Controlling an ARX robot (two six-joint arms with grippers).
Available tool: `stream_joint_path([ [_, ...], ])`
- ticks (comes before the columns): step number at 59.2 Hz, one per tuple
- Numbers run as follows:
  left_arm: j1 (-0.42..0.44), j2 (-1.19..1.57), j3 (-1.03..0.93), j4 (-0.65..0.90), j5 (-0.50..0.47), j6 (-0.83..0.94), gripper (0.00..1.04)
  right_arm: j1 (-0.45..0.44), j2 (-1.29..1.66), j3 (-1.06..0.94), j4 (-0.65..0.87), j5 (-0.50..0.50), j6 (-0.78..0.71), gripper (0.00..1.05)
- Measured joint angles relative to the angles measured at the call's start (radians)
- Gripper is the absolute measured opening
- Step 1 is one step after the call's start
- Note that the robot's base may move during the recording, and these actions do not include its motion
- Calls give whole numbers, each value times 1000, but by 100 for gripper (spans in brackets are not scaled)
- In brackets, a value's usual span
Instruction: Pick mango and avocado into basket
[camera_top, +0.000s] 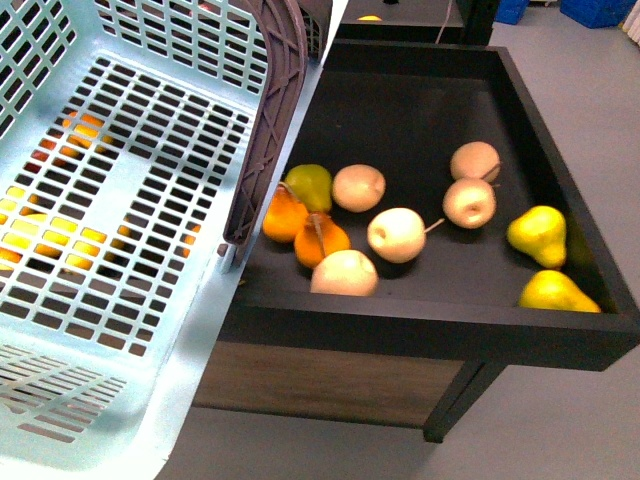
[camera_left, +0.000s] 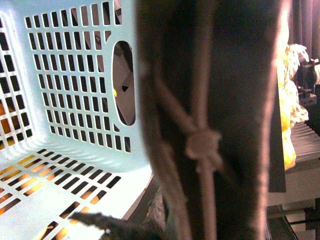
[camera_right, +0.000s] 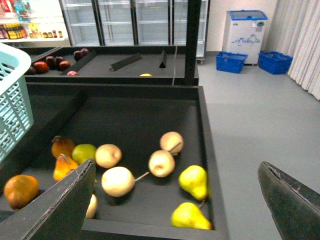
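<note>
The light teal basket (camera_top: 120, 200) fills the left of the front view, tilted, with nothing inside; orange and yellow fruit glow through its floor slots from below. Its brown lattice handle (camera_top: 270, 110) hangs over the bin edge. In the left wrist view my left gripper (camera_left: 150, 225) is shut on the brown handle (camera_left: 235, 100), close to the knot of the pale band (camera_left: 202, 147). My right gripper (camera_right: 175, 210) is open and empty above the bin's near edge. No mango and no avocado shows for certain.
A black display bin (camera_top: 560, 330) holds pale apples (camera_top: 397, 234), yellow pears (camera_top: 538, 235), orange pears (camera_top: 320, 240) and a green pear (camera_top: 310, 185). Farther bins with dark red fruit (camera_right: 55, 62), blue crates (camera_right: 231, 61) and grey floor (camera_right: 250, 115) lie beyond.
</note>
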Motion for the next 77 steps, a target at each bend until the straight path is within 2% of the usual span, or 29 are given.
stream_joint_path([
  [77,2,0,-1,0,-4,1,5,0,-1,0,0,-1,0,96],
])
